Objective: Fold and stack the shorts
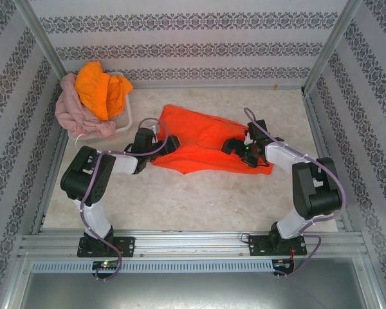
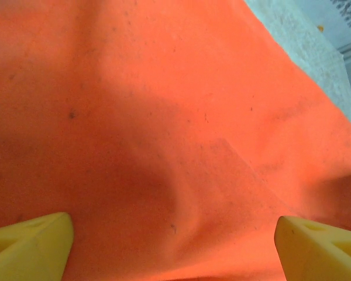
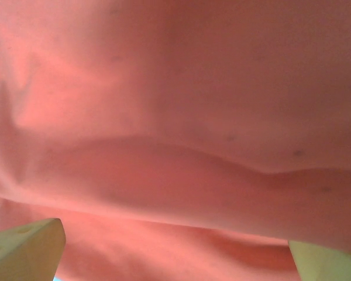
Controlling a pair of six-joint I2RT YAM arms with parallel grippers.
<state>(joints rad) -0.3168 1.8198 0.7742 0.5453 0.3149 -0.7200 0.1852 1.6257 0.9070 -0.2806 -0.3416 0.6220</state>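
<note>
the step in hand seems to be the first fold of the first garment. the bright red-orange shorts of soft thin fabric lie spread in the middle of the pale, stone-patterned bench, a rough long shape with uneven edges and some low wrinkles. the left claw hangs low over the left end of the shorts, and its yellow fingers stand wide apart with nothing between them except the cloth below. the right claw is over the right end, very close to the fabric, also wide and holding nothing; a soft ridge of cloth runs across under it.

the cloth looks matt and a little fuzzy, with small dark specks, and i think it will slide and bunch easily.

the dusty pink shorts and the lighter yellow-orange shorts wait in a crumpled heap at the far left corner, on a white plastic basket, so most of the task remains.

the next move, in my judgement, calls for both claws to pinch one edge at the same time and carry it over evenly, so the fold does not twist.
</note>
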